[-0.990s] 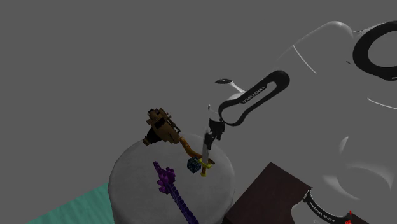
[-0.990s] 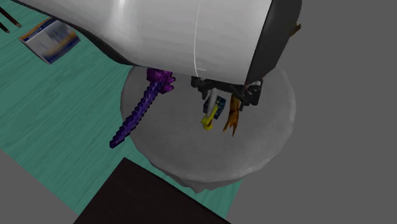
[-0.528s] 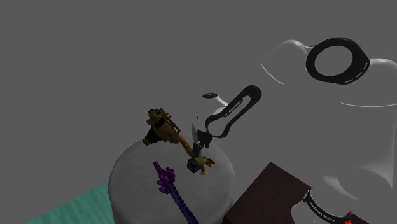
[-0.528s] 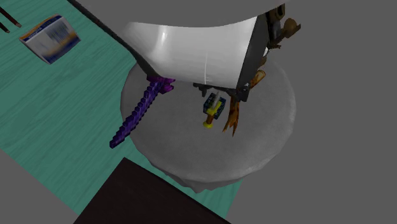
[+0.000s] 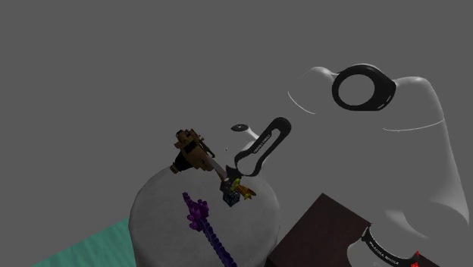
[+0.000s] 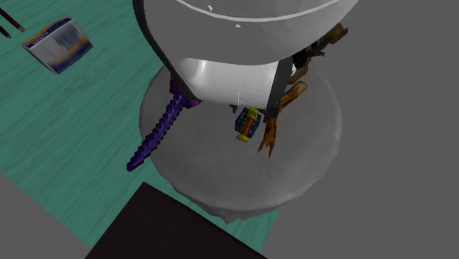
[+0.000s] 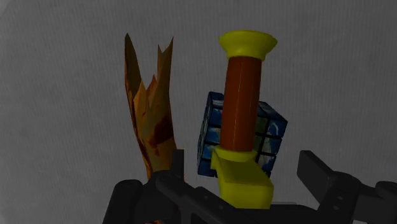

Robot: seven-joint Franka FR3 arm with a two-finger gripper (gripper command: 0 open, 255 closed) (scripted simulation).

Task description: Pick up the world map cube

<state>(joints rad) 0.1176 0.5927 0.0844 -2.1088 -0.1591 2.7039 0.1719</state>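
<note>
Gripper: open, fingers either side of the world map cube on the round grey surface, not touching it. Hazard: red-and-yellow rod lies across the cube; closing may clasp the rod instead, or nudge the orange jagged piece.

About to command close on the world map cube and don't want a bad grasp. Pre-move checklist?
1. Gripper fingers open: ok, they stand apart.
2. World map cube between the fingers: ok.
3. Gap free of other things: not ok, a red and yellow rod crosses in front of the cube.
4. Orange jagged piece clear of the gripper: cannot tell, it sits close beside one finger.
5. Cube resting on the round grey table: ok.
</note>
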